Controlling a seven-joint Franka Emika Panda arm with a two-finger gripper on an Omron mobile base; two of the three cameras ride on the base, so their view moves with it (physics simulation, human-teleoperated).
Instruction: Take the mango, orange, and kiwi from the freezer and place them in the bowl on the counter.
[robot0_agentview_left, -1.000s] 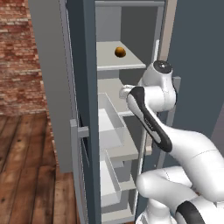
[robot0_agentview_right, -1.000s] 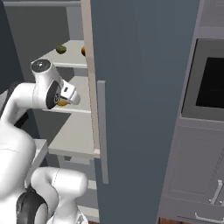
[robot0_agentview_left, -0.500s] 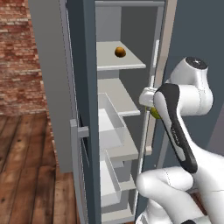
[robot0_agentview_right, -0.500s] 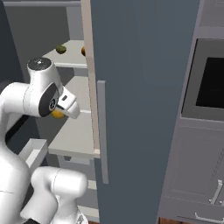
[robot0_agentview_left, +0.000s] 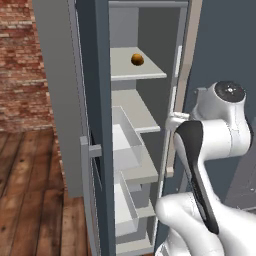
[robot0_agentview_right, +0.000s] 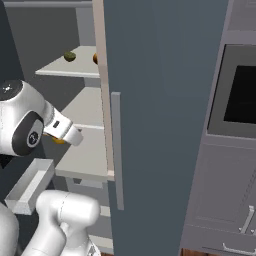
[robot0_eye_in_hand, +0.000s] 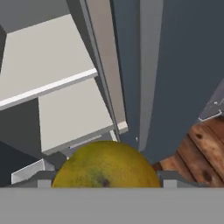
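Observation:
A golden-yellow mango sits between my gripper's fingertips, which are shut on it. In the right base view the gripper hangs in front of the freezer's middle shelf, just left of the closed right door's edge, with a bit of the mango showing under it. The orange lies on the upper shelf. Beside it lies the dark green kiwi, with the orange half behind the door edge. The bowl and the counter are out of view.
White bins sit on the inside of the open left door, one just under my arm. A built-in oven and grey cabinet fronts are right of the door. Brick wall and wooden floor lie left.
The arm has swung back out of the freezer's shelf space toward the door edge, carrying the mango with it. The orange and kiwi have stayed on the upper shelf.

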